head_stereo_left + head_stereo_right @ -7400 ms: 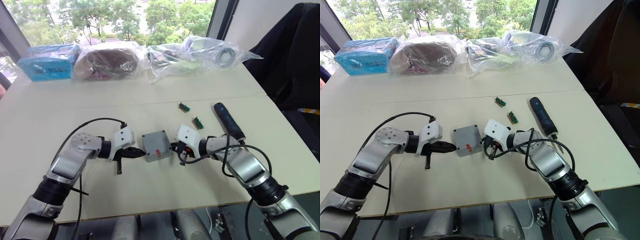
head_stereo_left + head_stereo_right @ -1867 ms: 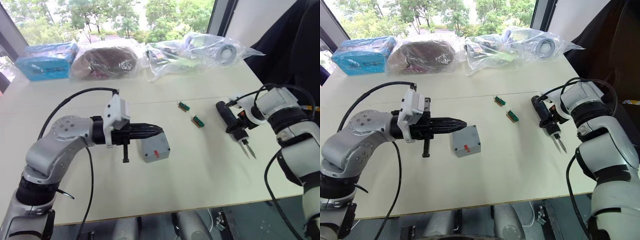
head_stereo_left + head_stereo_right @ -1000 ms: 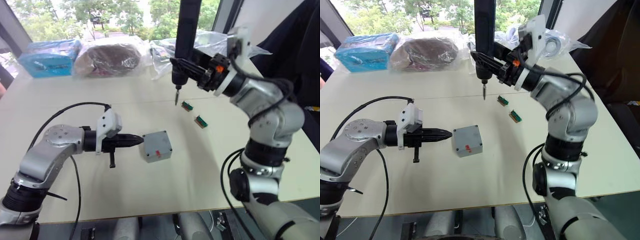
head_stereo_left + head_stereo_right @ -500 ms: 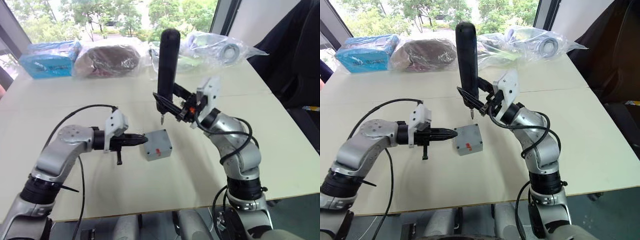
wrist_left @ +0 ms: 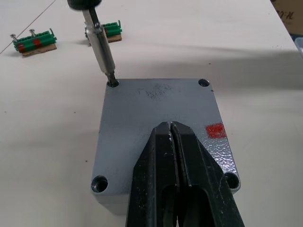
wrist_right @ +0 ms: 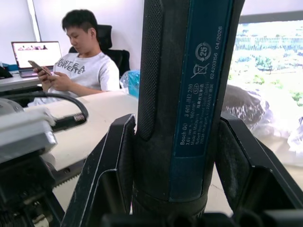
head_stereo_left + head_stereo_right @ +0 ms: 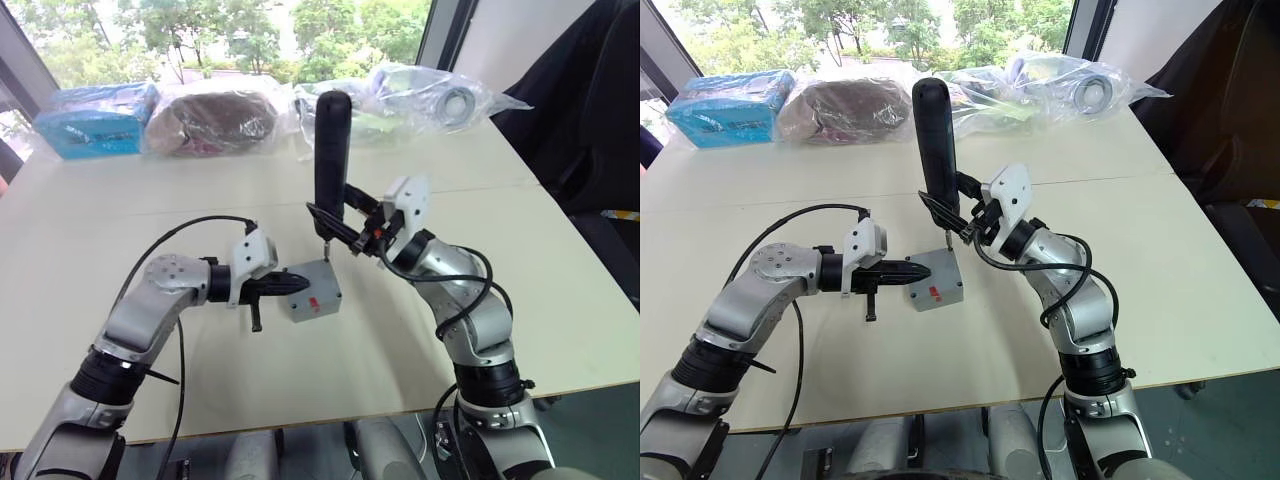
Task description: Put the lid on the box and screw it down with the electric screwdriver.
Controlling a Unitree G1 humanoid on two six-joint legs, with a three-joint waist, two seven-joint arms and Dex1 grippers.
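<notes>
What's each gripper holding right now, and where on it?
The right gripper clamps the electric screwdriver around its lower barrel, bit in a corner hole of the lid. The left gripper holds nothing: shut, over the lid.

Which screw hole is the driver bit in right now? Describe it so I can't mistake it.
On the pale table, find the grey square plastic box with its lid on. The dark electric screwdriver has its bit in the far right corner hole, on the side away from the red mark.
</notes>
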